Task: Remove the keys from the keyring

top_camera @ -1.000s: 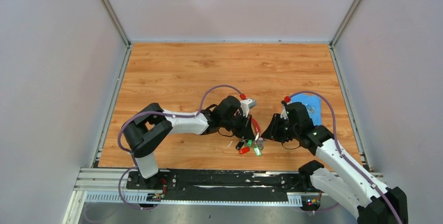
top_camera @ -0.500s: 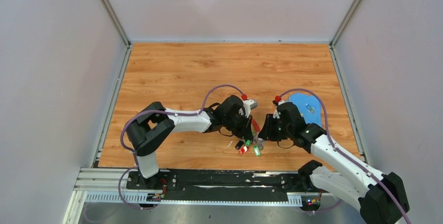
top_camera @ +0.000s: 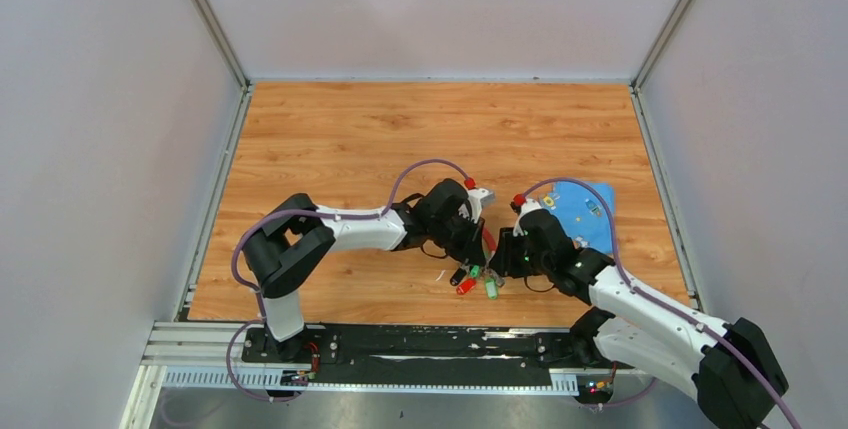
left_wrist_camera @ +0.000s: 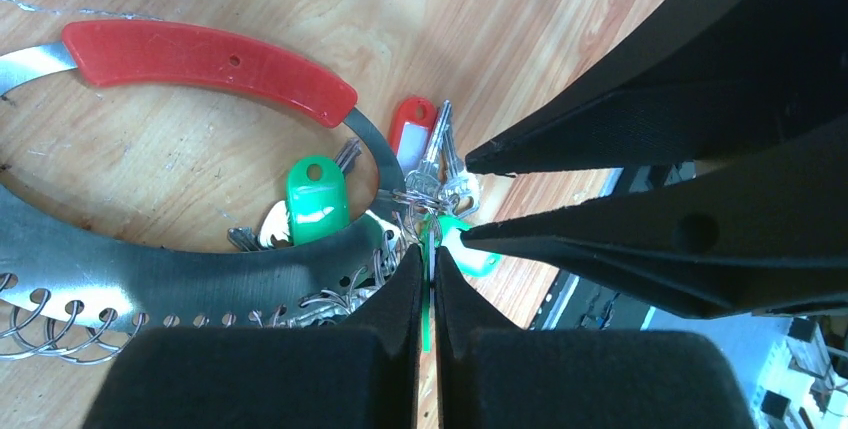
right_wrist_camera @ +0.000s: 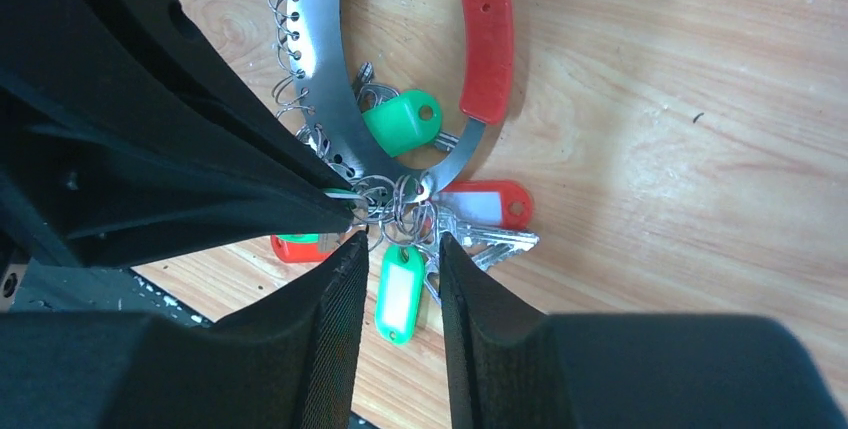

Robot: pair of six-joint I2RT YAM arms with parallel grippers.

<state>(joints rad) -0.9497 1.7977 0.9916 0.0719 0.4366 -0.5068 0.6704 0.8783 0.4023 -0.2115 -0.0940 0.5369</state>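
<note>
The keyring (right_wrist_camera: 325, 99) lies on the table (top_camera: 400, 139) between the left gripper (left_wrist_camera: 425, 274) and right gripper (right_wrist_camera: 398, 259), keys (right_wrist_camera: 480, 239) bunched at its near end, a cloth (top_camera: 590, 211) farther right.

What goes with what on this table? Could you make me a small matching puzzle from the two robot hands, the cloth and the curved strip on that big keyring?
Things:
1. left hand
2. right hand
3. curved strip of the keyring
4. cloth

Colour or state:
A. red
B. blue
C. fingers apart, over the bunch of keys
D. fingers shut

Right pairs: 1-D, 2-C, 3-A, 4-B.
</note>
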